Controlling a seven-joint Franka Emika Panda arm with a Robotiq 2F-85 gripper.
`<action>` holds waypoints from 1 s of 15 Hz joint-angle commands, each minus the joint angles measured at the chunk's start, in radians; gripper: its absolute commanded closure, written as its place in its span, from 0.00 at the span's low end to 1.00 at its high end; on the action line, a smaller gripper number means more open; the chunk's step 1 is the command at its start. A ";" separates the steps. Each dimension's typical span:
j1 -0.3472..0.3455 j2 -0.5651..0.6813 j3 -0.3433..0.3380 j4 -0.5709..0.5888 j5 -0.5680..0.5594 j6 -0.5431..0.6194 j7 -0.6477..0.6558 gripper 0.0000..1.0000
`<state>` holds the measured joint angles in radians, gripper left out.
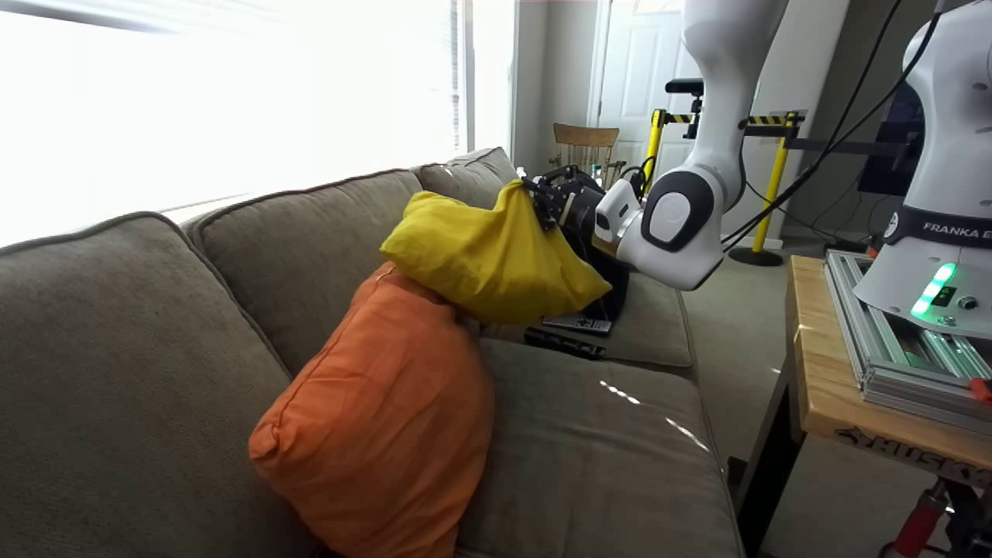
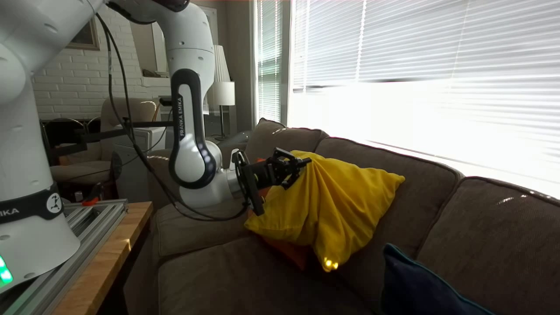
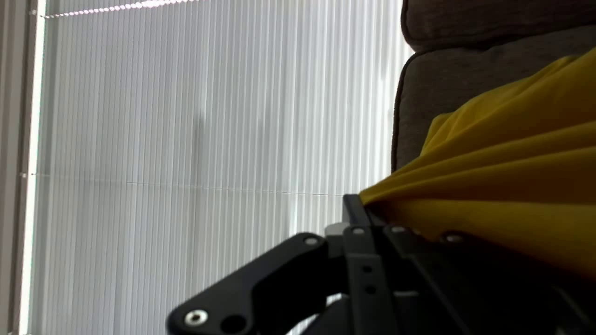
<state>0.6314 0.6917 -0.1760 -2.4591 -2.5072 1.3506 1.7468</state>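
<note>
A yellow pillow [image 1: 480, 260] hangs from my gripper [image 1: 528, 184] in an exterior view, with folds running down from the pinched top. The pillow [image 2: 350, 197] and the gripper [image 2: 306, 162] also show in an exterior view, above the sofa seat. In the wrist view the gripper [image 3: 365, 204] is shut on a gathered bit of the yellow pillow [image 3: 503, 172]. The pinched cloth is mostly hidden between the fingers. An orange pillow [image 1: 387, 418] leans on the sofa below and beside the yellow one; I cannot tell whether they touch. Part of it [image 2: 286, 251] shows behind the yellow pillow.
The brown sofa [image 1: 589, 465] runs below the window blinds [image 2: 415, 48]. A dark blue pillow [image 2: 422, 286] lies on it. A remote [image 1: 581, 322] and a black strip-shaped object [image 1: 564, 342] lie on the seat. The wooden table [image 1: 841, 380] bears the robot base.
</note>
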 commanded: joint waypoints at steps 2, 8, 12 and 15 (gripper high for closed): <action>-0.008 -0.017 -0.002 -0.020 0.005 0.078 -0.034 1.00; -0.010 -0.016 -0.002 -0.019 0.013 0.155 -0.048 1.00; -0.012 -0.020 -0.002 -0.014 0.022 0.182 -0.059 0.60; -0.059 -0.020 0.042 -0.006 0.022 0.170 -0.083 0.38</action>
<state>0.5758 0.6852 -0.1348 -2.4701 -2.5050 1.4974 1.6886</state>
